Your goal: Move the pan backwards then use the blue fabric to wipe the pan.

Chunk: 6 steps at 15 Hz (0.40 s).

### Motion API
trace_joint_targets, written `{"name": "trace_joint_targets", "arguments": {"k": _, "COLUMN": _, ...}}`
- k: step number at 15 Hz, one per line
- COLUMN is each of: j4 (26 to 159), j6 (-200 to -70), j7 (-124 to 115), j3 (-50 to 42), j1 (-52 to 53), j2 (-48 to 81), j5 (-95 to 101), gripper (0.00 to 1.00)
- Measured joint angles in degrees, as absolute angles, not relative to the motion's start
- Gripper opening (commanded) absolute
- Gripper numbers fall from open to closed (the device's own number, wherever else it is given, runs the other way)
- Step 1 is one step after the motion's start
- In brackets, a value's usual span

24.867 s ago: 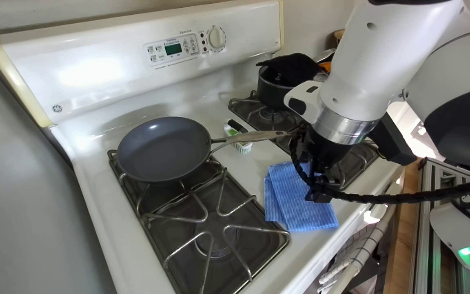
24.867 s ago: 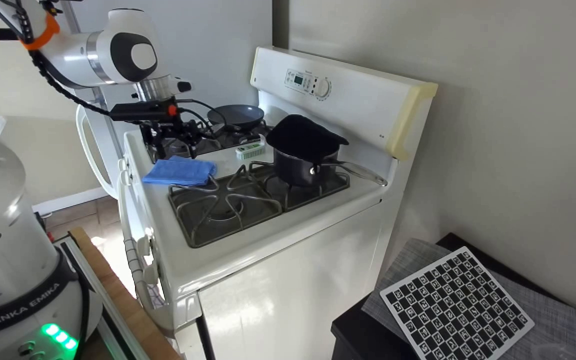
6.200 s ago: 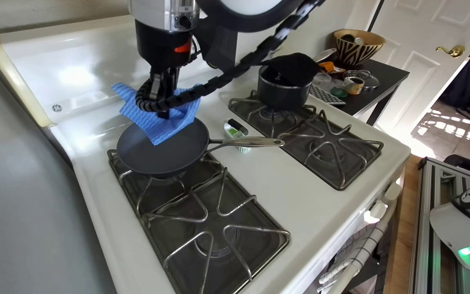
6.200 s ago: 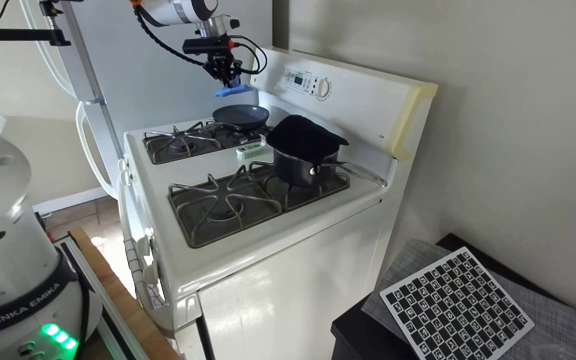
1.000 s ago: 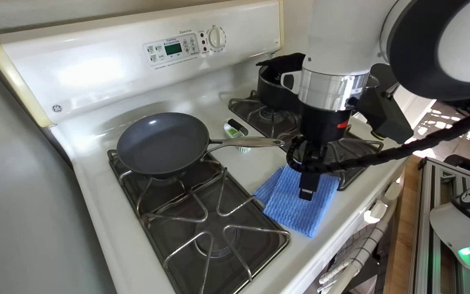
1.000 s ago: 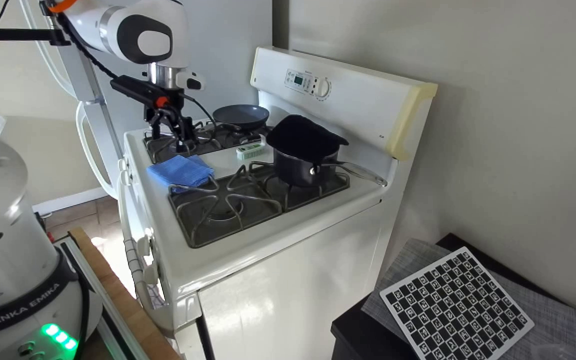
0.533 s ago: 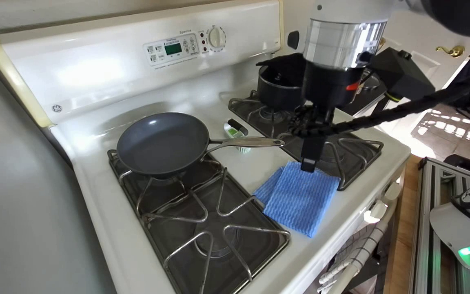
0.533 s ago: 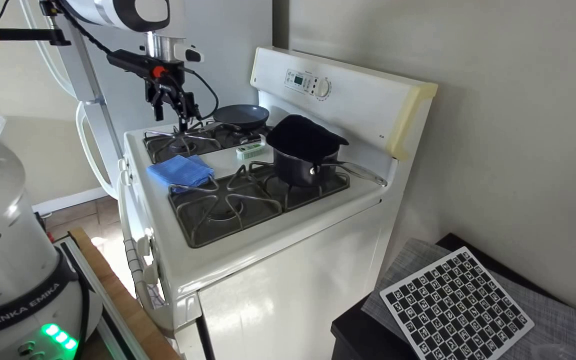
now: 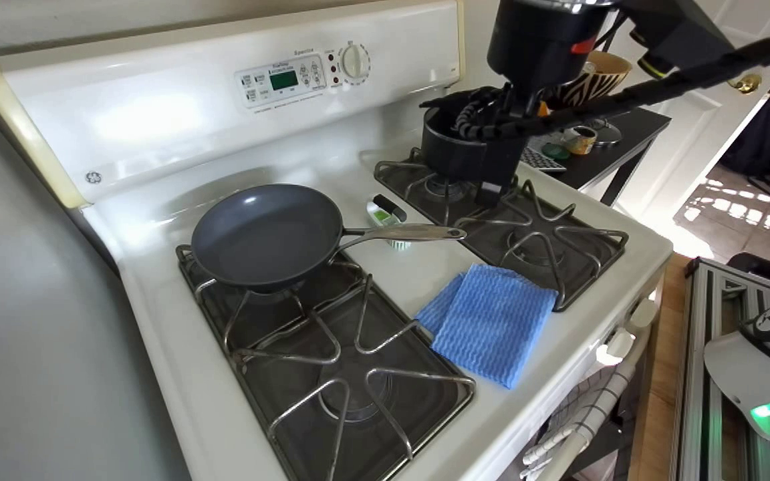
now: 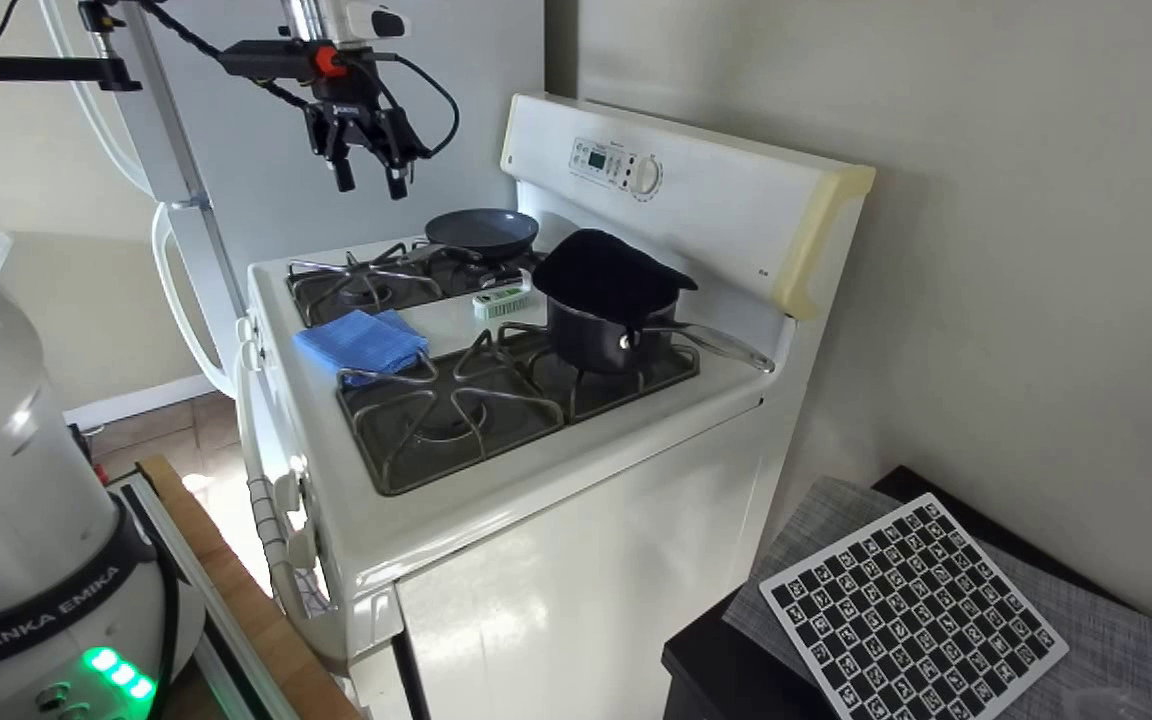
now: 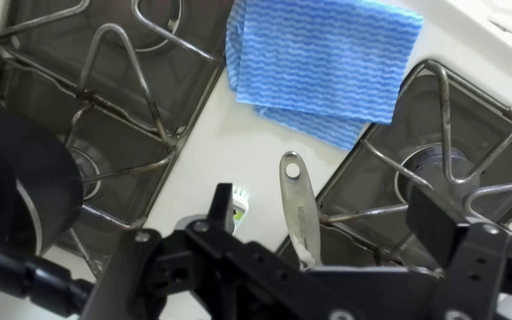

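Note:
The grey frying pan (image 9: 268, 234) rests on the back burner beside the fridge, its silvery handle (image 9: 418, 232) reaching over the white strip between the burners. Folded loosely, the blue fabric (image 9: 495, 327) lies flat on that strip near the stove's front edge, partly over a grate; the wrist view also has the fabric (image 11: 327, 58) at its top. Up in the air, above stove and pan height, my gripper (image 10: 370, 190) stands open with nothing between its fingers. Most of the pan is hidden behind the gripper in the wrist view, where its handle (image 11: 300, 204) shows between the fingers.
A black pot (image 10: 591, 335) with a dark cloth on top stands on the opposite back burner. A small green-and-white brush (image 9: 385, 214) lies between the burners near the pan handle. Raised wire grates (image 9: 358, 367) cover the burners, and the control panel (image 9: 285, 80) rises behind.
Several seconds ago I held the fabric over the pan; now it lies on the stove, released. Within the last second my open gripper has risen away from it. Pan and fabric stayed still.

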<state>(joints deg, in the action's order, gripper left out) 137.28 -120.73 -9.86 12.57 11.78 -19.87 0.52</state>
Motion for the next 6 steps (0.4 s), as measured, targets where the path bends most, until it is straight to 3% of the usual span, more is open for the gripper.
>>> {"name": "trace_joint_targets", "arguments": {"k": 6, "j4": 135.7, "j6": -120.7, "j7": -11.0, "j3": 13.4, "j1": 11.6, "j2": -19.9, "j5": 2.0, "gripper": 1.00}}
